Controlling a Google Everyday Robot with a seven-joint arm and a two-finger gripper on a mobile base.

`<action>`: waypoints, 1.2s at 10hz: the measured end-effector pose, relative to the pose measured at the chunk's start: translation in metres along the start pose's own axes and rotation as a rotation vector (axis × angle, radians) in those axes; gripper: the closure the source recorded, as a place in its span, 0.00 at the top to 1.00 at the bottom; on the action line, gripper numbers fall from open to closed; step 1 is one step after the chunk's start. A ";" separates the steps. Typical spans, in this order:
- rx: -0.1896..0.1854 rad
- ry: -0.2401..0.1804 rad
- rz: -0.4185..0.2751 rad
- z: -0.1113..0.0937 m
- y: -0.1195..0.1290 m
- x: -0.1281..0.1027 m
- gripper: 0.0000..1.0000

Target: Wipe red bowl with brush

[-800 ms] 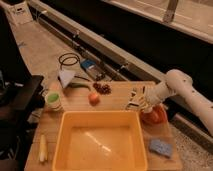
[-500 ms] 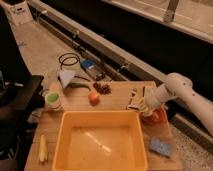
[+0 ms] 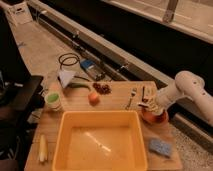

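Observation:
The red bowl (image 3: 155,117) sits on the wooden table at the right, just past the yellow tub's far right corner. My gripper (image 3: 149,105) hangs from the white arm (image 3: 186,86) that reaches in from the right. It is over the bowl's left rim. It is shut on the brush (image 3: 144,104), whose pale head is at the bowl's left edge. I cannot tell whether the head touches the bowl. The gripper hides part of the bowl.
A big yellow tub (image 3: 100,116) fills the table's front. A silver fork (image 3: 132,96) lies left of the gripper and a blue sponge (image 3: 160,146) at front right. An orange fruit (image 3: 93,98), grapes (image 3: 102,88) and a green cup (image 3: 52,100) stand to the left.
My gripper with the brush has moved a little right, from beside the fork onto the bowl's left rim. Nothing else has moved.

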 end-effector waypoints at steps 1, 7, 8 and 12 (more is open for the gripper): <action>-0.004 -0.002 -0.010 0.002 -0.004 -0.004 0.00; -0.023 -0.044 -0.062 0.022 0.017 -0.041 0.00; -0.019 -0.040 -0.051 0.019 0.022 -0.038 0.00; 0.004 -0.004 -0.019 0.002 0.014 -0.018 0.00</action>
